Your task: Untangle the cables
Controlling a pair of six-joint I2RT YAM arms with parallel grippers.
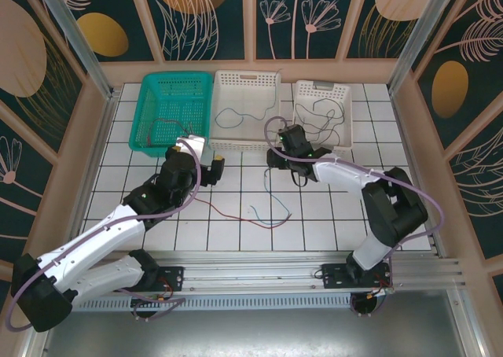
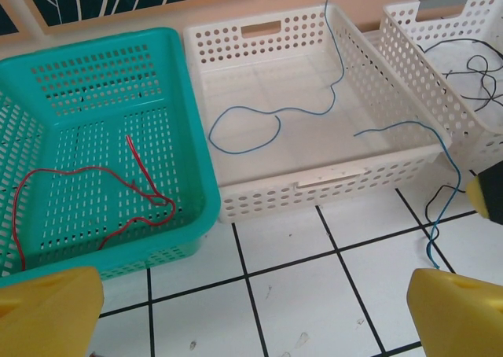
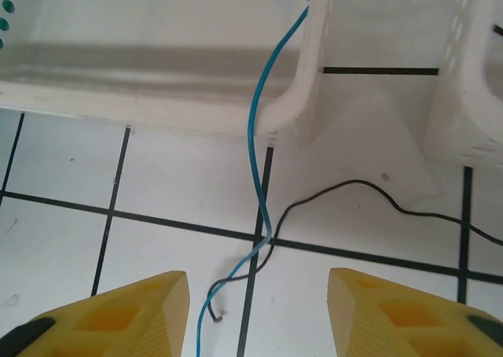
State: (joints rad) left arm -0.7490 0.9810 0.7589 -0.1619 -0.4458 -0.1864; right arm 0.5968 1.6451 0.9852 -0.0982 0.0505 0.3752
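Several cables lie about. A red cable [image 2: 88,190] is coiled in the green basket [image 2: 189,137]. One blue cable [image 2: 244,130] rests in the middle white basket [image 2: 330,180]. A second blue cable [image 3: 255,137] hangs over that basket's corner down to the tiles and crosses a black cable [image 3: 354,185]. It runs loose through the gap of my right gripper [image 3: 259,318], which is open above it. My left gripper [image 2: 251,318] is open over bare tiles in front of the two baskets, with nothing between its fingers [image 2: 47,310]. More red and blue cable [image 1: 259,215] lies on the tiles.
A third white basket [image 1: 346,129] at the right holds black cables [image 1: 318,117]. The three baskets stand side by side along the back of the tiled floor [image 1: 330,215]. Wooden walls enclose the space, and the arm bases sit on a rail [image 1: 259,274] at the front.
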